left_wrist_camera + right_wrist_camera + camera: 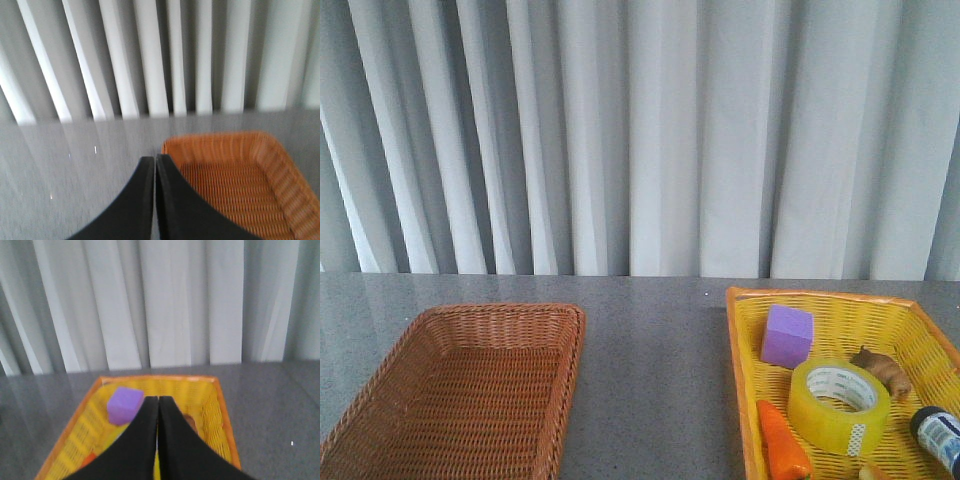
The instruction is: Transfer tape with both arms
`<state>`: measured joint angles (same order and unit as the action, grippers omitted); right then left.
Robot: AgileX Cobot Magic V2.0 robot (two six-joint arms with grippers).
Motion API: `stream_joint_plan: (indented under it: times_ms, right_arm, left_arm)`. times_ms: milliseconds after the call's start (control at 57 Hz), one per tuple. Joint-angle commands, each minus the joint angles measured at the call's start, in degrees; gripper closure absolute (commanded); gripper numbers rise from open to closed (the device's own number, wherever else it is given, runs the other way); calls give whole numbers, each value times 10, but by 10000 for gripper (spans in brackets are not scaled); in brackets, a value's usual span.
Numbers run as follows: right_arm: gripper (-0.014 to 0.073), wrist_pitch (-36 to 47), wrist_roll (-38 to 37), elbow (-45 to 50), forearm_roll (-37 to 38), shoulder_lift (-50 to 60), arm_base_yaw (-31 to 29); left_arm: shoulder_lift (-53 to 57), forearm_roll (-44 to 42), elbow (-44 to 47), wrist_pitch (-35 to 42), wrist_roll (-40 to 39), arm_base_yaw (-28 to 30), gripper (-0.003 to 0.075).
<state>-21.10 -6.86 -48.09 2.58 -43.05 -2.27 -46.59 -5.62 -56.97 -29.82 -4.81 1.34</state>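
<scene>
Left end effector [155,165] closed, empty, above grey tabletop [650,340] beside brown wicker basket [470,390]. Right end effector [158,405] closed, empty, above yellow basket [745,380]. Tape [839,404] lies flat in that basket; purple block [787,335] at its 11 o'clock, carrot [783,440] at 8.

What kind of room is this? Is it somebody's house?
Probably not a house; it looks like a robot test room. A plain white curtain hangs behind a grey table, which holds a yellow basket of odd items and a brown basket.
</scene>
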Motion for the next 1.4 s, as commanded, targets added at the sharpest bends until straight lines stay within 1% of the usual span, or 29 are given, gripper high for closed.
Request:
stream_joint_plan:
  times_ms: [0, 175, 298, 386, 474, 614, 719, 772, 877, 965, 1018, 1070, 1246, 1386]
  right_arm:
    - [601, 29, 1, -31, -2, -53, -1]
    - [601, 40, 0, -31, -54, -95, -1]
    - [599, 47, 6, -31, -60, -100, -1]
    - [592, 42, 40, -31, -58, -100, -1]
    - [561, 31, 82, -32, -65, -104, -1]
    - [456, 9, 113, -32, -85, -105, -1]
    - [321, 3, 139, -32, -89, -105, -1]
    - [251, 4, 141, -32, -91, -105, -1]
    - [127, 3, 138, -32, -93, -107, -1]
    - [57, -5, 138, -32, -93, -110, -1]
    - [31, -12, 138, -32, -93, -114, -1]
    - [19, -16, 137, -32, -93, -119, -1]
    - [19, -23, 137, -32, -92, -129, -1]
    - [19, 1, 137, -32, -91, -130, -1]
  left_arm:
    - [-56, 5, -56, -5, -2, -4, 726]
    - [-107, 5, -66, 38, -2, -4, 726]
    - [-119, 5, -66, 97, -2, -4, 726]
    - [-119, 5, -66, 131, -2, -4, 725]
    - [-119, 13, -66, 150, -6, -4, 722]
    - [-119, 36, -66, 146, -6, -4, 715]
    - [-119, 53, -66, 136, -5, -5, 698]
    - [-119, 68, -66, 128, -5, -5, 680]
    - [-122, 94, -66, 116, -5, -5, 637]
    - [-132, 105, -66, 104, 1, -5, 589]
    - [-138, 105, -66, 93, 1, -5, 553]
    - [-144, 105, -66, 83, 1, -5, 513]
    - [-161, 105, -66, 63, 1, -5, 371]
    - [-176, 105, -66, 60, 1, -5, 247]
